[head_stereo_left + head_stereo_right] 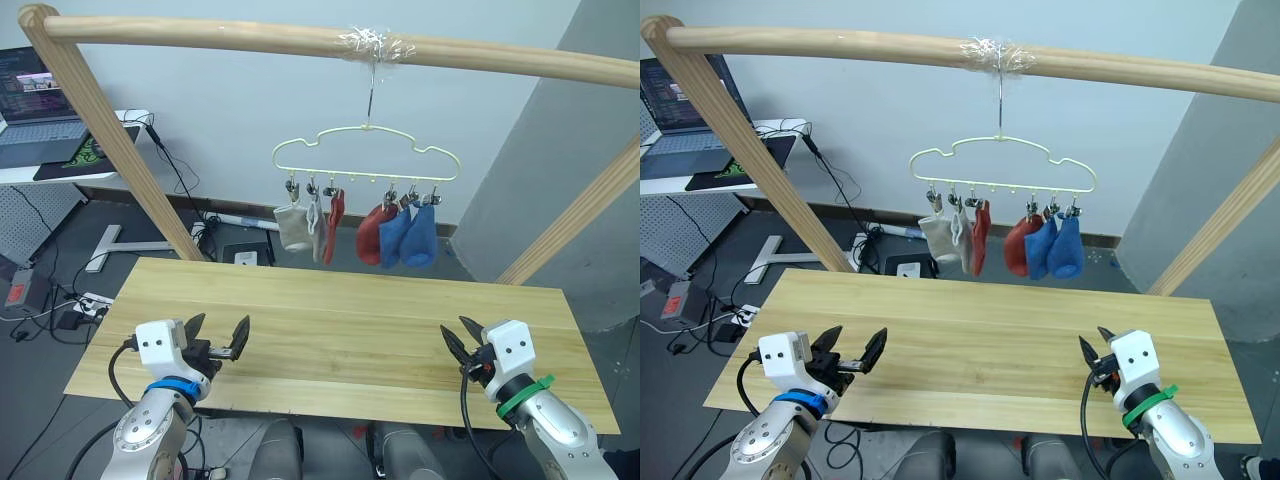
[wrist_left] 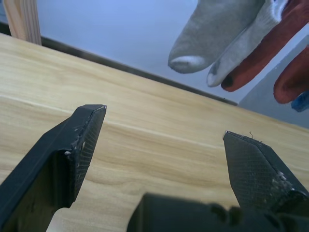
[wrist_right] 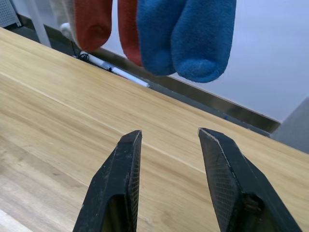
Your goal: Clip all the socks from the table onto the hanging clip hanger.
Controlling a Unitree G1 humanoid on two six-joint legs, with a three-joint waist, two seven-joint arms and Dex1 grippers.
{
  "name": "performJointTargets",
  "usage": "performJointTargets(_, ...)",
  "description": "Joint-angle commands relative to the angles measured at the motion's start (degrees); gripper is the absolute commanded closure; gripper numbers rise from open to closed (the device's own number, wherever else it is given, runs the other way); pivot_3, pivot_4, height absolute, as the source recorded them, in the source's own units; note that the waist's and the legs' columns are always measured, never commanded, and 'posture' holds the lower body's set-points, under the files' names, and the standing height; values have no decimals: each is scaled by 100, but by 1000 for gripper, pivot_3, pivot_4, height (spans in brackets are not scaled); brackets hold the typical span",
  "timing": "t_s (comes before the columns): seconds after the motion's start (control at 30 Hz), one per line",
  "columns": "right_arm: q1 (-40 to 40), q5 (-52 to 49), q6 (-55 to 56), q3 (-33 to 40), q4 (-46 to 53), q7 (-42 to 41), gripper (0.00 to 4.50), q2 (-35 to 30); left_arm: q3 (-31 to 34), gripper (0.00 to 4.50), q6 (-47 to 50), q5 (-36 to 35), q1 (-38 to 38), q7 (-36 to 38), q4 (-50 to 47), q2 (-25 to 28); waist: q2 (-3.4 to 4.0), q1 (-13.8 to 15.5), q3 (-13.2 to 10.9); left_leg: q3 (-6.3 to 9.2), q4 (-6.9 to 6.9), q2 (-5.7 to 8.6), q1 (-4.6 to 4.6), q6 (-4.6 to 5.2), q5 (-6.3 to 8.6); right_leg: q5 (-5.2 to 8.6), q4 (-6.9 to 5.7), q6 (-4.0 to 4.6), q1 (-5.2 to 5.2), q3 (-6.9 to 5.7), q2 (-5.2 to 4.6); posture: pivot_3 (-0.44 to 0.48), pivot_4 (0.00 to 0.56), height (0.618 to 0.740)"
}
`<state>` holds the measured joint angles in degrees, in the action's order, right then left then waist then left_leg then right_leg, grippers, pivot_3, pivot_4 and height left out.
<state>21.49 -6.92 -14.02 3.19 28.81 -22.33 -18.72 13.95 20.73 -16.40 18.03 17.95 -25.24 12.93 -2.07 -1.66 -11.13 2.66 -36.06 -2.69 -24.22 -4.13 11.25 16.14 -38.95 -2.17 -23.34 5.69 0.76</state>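
**Six socks hang clipped above the table**

We see our left gripper [image 1: 220, 338] spread wide and empty over the table [image 1: 340, 330]; our right gripper [image 1: 462, 343] gapes empty too. Beyond, the clip hanger [image 1: 366, 155] holds two grey socks [image 1: 294, 226], two rust-red socks [image 1: 374, 233] and two blue socks [image 1: 410, 236].

two grey socks [image 1: 300, 226], two red socks [image 1: 372, 233], two blue socks [image 1: 410, 236]

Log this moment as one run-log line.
socks: all six clipped on hanger | table: no socks on it | left gripper: jaws open, holding nothing | right gripper: jaws open, holding nothing
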Motion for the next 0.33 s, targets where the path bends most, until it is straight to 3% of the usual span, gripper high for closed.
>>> performJointTargets(0.03,-30,-23,100,63,101,27,2586,-23,48,40,-183,-50,43,-14,-131,1,-1,0,3,0,0,0,2,0,0,0,0,0,2,0,0,74,148,740)
performJointTargets(0.33,-93,-41,60,46,90,22,2586,-29,88,40,-420,-273,118,231,-113,49,0,1,7,-1,1,0,4,0,0,1,0,1,4,-1,0,70,146,740)
